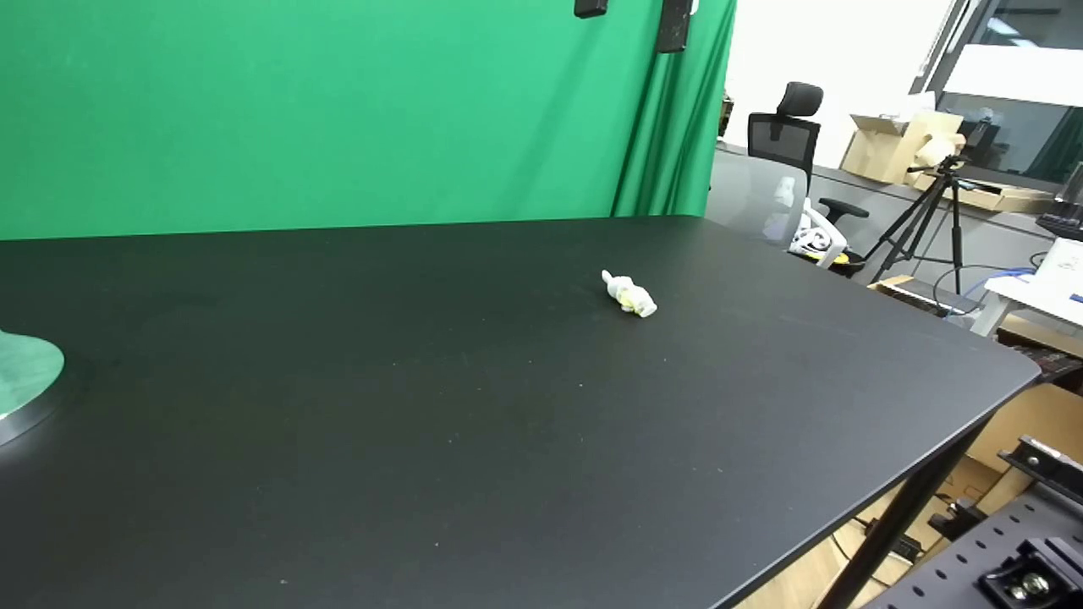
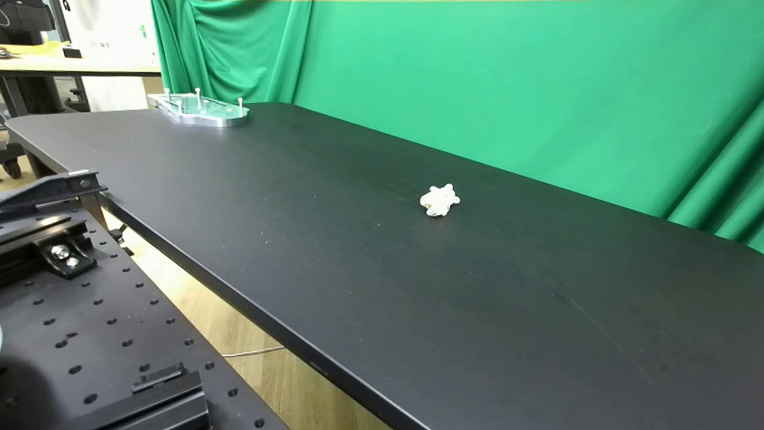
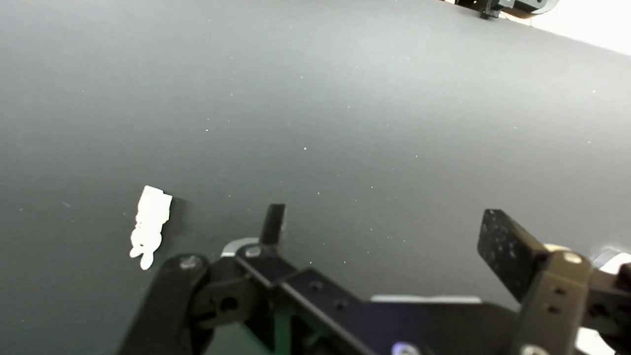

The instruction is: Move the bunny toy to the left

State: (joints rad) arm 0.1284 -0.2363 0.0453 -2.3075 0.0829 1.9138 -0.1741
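The bunny toy [image 1: 629, 294] is a tiny cream-white figurine lying on the black tabletop [image 1: 474, 406]. It also shows in an exterior view [image 2: 439, 200] as a small pale lump. In the wrist view the bunny toy [image 3: 150, 217] lies left of the jaws, its ears toward the bottom of the picture. My gripper [image 3: 385, 217] is open, with nothing between its fingers. In an exterior view only the fingertips of my gripper [image 1: 633, 21] show at the top edge, well above the table. The bunny toy is apart from the fingers.
A pale green disc with a silver rim [image 1: 27, 381] stands at the left picture edge. A metal plate with upright pegs [image 2: 206, 116] sits at the table's far end. A green curtain [image 1: 338, 110] hangs behind the table. A perforated mounting plate [image 2: 113, 334] is beside the table edge.
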